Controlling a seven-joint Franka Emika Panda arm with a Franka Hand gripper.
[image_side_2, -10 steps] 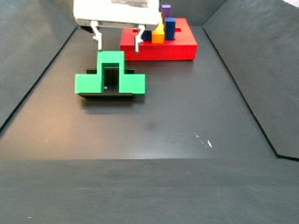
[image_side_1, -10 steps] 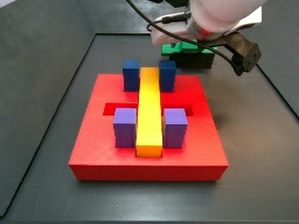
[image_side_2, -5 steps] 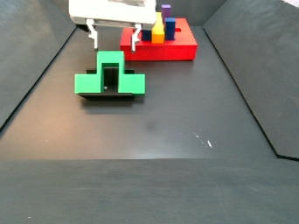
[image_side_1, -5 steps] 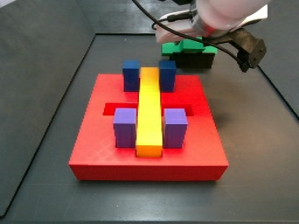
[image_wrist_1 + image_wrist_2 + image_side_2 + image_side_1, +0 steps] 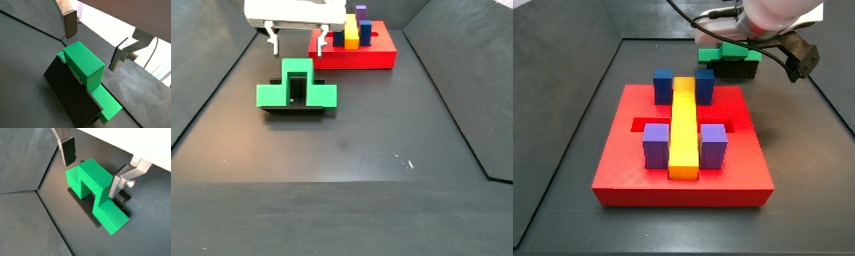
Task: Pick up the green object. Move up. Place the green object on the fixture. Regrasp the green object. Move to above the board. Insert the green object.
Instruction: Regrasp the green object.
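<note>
— What do your wrist views show?

— In both, my gripper (image 5: 93,44) is spread wide with nothing between the plates. The green object (image 5: 90,77) lies on the fixture (image 5: 70,95) just beyond my fingertips (image 5: 69,26), its raised stem in line with the gap. In a wrist view the green object (image 5: 97,190) covers most of the fixture (image 5: 85,207), and my gripper (image 5: 92,168) is apart from it.

— And from the side?

— In a side view my gripper (image 5: 294,44) hangs above the green object (image 5: 295,90), clear of it, with the board (image 5: 358,52) behind. In a side view the green object (image 5: 727,54) sits on the fixture (image 5: 735,68) past the far edge of the board (image 5: 680,150); my arm hides the fingers there.
</note>
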